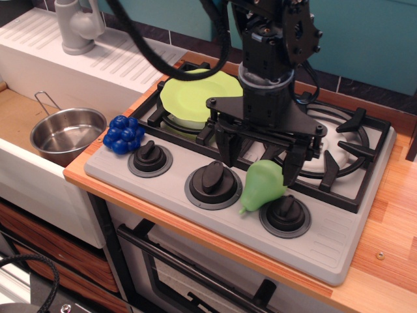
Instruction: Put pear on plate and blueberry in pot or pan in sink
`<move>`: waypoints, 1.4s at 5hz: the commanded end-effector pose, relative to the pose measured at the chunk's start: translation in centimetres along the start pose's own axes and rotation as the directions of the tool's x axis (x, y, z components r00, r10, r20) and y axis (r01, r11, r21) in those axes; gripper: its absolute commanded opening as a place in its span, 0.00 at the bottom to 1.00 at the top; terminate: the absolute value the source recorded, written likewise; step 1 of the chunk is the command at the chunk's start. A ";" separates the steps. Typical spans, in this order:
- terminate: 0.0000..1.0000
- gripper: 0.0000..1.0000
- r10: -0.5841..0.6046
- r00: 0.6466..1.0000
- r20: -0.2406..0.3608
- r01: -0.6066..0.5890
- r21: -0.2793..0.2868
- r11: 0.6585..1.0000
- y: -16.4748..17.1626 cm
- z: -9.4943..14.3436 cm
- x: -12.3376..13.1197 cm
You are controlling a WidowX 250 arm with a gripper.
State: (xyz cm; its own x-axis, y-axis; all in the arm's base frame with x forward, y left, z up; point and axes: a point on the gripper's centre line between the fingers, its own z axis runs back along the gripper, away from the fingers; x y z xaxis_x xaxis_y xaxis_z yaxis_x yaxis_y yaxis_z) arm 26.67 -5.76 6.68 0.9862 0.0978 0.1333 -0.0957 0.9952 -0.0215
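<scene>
The pale-green pear (pixel 262 186) lies tilted between two stove knobs; the gripper (pixel 259 160) hangs over it, jaws apart.

Robot arm (pixel 273 39): matte black throughout. Upper housing blocky, with small round screw heads on its side plates. Below it a dark grey cylindrical wrist section. Thick black cables (pixel 140 45) loop from the top edge to the housing; thinner wires run beside the wrist. Pincer (pixel 257 160): wide flat black crossbar with bolts at the ends, two black tapering fingers (pixel 228 147).
</scene>
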 end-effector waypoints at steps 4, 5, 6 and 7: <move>0.00 1.00 -0.005 0.995 0.098 0.008 -0.036 0.999 -0.5 -4.0 0.4; 0.00 0.00 -0.016 0.996 0.093 0.020 -0.035 0.999 -0.4 -4.5 0.3; 0.00 0.00 -0.006 0.997 0.082 0.010 -0.050 0.999 -0.4 -4.0 0.5; 0.00 0.00 0.002 0.998 0.059 0.001 -0.041 0.999 -0.4 -2.8 0.6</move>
State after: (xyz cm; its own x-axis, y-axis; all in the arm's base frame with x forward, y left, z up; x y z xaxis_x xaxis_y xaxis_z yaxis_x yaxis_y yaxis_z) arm 27.18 -6.06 2.94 0.9838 0.0961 0.1511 -0.0896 0.9948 -0.0489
